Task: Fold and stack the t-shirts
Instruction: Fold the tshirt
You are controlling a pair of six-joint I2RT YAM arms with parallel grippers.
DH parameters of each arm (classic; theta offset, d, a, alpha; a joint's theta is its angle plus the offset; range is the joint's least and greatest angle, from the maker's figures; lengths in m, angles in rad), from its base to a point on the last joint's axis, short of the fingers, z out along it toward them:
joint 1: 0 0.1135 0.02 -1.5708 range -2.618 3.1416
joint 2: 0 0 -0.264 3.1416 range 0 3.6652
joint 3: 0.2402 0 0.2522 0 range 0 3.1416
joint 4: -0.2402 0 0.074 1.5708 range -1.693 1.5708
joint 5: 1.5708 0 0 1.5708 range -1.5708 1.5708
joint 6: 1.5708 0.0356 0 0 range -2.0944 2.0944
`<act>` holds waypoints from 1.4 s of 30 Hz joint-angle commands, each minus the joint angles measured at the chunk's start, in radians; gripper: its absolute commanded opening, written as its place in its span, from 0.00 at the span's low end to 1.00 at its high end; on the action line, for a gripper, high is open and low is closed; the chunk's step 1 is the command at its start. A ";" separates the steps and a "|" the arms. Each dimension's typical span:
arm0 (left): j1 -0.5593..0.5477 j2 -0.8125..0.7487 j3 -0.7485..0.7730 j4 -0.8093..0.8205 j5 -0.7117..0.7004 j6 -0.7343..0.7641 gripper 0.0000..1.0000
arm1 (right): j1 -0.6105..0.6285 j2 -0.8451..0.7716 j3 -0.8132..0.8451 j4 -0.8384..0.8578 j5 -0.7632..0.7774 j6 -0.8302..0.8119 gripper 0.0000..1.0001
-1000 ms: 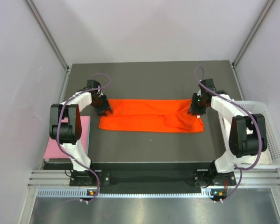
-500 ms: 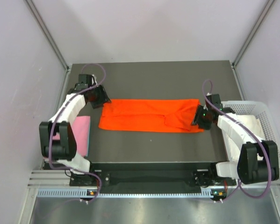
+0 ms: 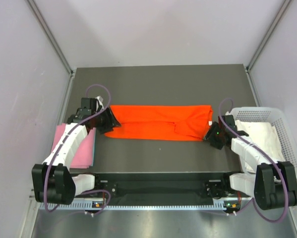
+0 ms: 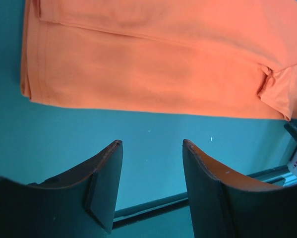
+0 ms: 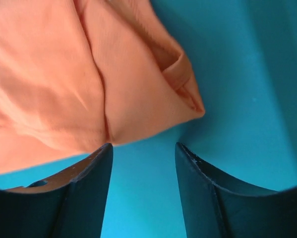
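Left hand (image 3: 109, 121) over dark grey table (image 3: 158, 84)

Open table (image 3: 158, 82) beyond orange t-shirt (image 3: 158, 121); basket (image 3: 260, 109) right

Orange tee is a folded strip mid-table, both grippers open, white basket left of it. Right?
No: the white basket sits right of the orange tee, per the top external view. Rest holds: folded strip mid-table, left gripper and right gripper open.
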 commanded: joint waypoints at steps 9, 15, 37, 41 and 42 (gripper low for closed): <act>-0.023 -0.004 0.039 -0.001 0.044 -0.008 0.56 | -0.010 0.038 -0.043 0.169 0.154 0.172 0.41; -0.023 0.025 0.040 0.011 0.033 0.005 0.56 | 0.002 0.099 -0.013 0.245 0.174 0.142 0.18; -0.199 0.214 0.171 -0.019 -0.113 0.086 0.60 | 0.005 0.890 0.995 0.183 0.222 -0.283 0.14; -0.218 0.209 0.177 -0.035 -0.137 0.104 0.63 | 0.005 1.036 1.196 0.169 0.182 -0.331 0.19; -0.218 0.211 0.189 -0.033 -0.140 0.114 0.64 | 0.005 1.058 1.266 0.164 0.177 -0.339 0.23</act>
